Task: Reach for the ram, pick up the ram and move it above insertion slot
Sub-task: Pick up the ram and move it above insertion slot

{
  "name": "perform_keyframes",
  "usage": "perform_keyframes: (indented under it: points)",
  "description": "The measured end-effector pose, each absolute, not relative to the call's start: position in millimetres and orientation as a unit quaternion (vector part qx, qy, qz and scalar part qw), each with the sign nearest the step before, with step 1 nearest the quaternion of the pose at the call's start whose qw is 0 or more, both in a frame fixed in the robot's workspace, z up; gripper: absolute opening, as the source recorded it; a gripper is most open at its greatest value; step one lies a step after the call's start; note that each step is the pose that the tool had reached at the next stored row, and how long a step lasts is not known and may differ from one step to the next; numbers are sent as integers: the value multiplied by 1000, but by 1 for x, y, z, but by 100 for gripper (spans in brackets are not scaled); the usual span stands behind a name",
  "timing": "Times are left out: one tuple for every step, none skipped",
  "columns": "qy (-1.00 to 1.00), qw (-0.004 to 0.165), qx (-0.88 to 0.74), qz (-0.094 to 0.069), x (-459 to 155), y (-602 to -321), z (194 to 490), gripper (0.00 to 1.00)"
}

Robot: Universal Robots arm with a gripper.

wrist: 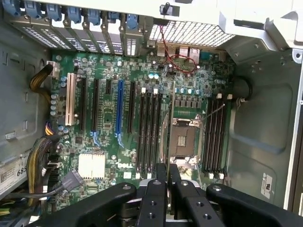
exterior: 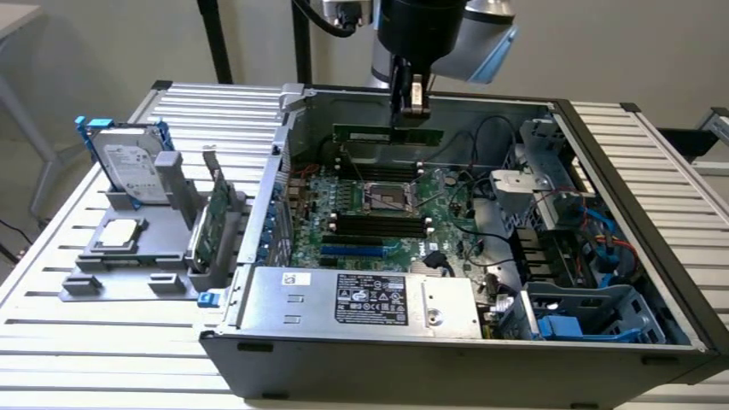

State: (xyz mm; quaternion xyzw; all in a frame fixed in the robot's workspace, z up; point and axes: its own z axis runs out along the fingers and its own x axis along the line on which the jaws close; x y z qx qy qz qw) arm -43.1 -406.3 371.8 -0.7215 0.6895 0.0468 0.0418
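While the gripper [exterior: 411,115] is pinching the ram [exterior: 387,134] edge-on, it is hanging over the motherboard [exterior: 381,209] toward twelve o'clock; pickup is looking done; the memory slots [wrist: 150,135] are lying empty below.

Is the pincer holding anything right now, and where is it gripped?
Yes: the pincer holds the ram by its upper long edge, near the middle, above the motherboard.
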Motion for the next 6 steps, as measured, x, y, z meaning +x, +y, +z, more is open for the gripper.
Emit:
perform_keyframes:
  points:
    - [690, 42, -722, 47, -43, -406, 372, 14]
    - [690, 42, -721, 47, -43, -406, 372, 14]
    - [690, 42, -721, 47, -43, -406, 372, 14]
    - [690, 42, -721, 47, -43, -406, 372, 14]
    - [690, 42, -721, 47, -43, -406, 372, 14]
    - [690, 42, -721, 47, -43, -406, 372, 14]
